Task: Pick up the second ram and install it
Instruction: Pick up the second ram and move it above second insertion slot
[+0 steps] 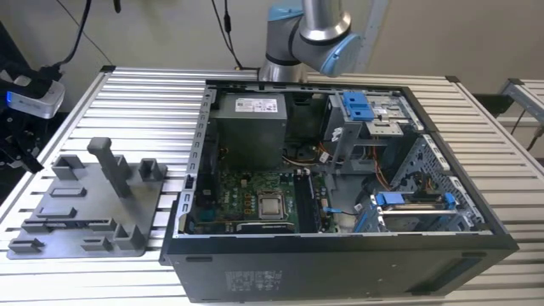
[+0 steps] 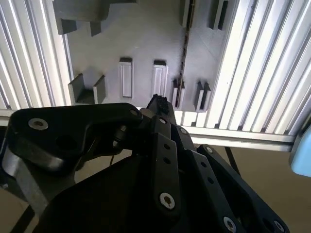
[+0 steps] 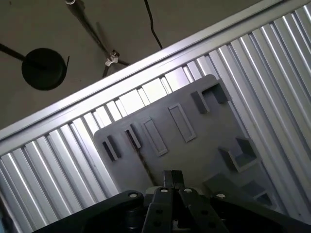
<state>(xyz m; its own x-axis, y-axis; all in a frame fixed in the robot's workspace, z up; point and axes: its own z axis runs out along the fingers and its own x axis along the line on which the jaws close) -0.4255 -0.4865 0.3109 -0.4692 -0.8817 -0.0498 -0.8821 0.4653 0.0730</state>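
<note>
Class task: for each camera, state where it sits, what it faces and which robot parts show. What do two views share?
Exterior view: off the arm, looking down on the open black computer case and grey slotted tray; the arm's silver-and-blue joint shows.
First wrist view: on the wrist, faces the tray past the shut black gripper.
Second wrist view: likewise, tray beyond gripper.
Shared by all: the tray.

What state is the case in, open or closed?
Open. In the exterior view the case is uncovered on top, with the motherboard and power supply inside it exposed.
</note>
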